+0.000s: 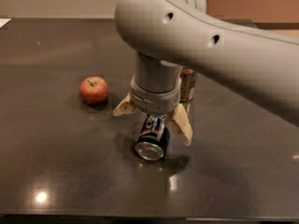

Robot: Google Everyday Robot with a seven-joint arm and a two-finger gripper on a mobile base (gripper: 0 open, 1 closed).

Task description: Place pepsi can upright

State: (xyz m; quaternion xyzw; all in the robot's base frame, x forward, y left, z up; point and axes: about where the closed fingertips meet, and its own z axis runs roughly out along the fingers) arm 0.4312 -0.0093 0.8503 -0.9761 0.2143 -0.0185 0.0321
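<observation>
The pepsi can (153,139), dark blue with a silver end facing the camera, lies on its side on the dark table (56,167) near the middle. My gripper (154,120) is right above it, pointing down, with one tan finger (125,108) to the can's left and the other tan finger (181,128) to its right. The fingers are spread wide, straddling the can's far part and not pressing on it. The far end of the can is hidden under the wrist.
A red apple (94,90) sits on the table to the left of the gripper. A brown-gold can (188,84) stands upright behind the arm, partly hidden. The large grey arm (210,45) fills the upper right of the view.
</observation>
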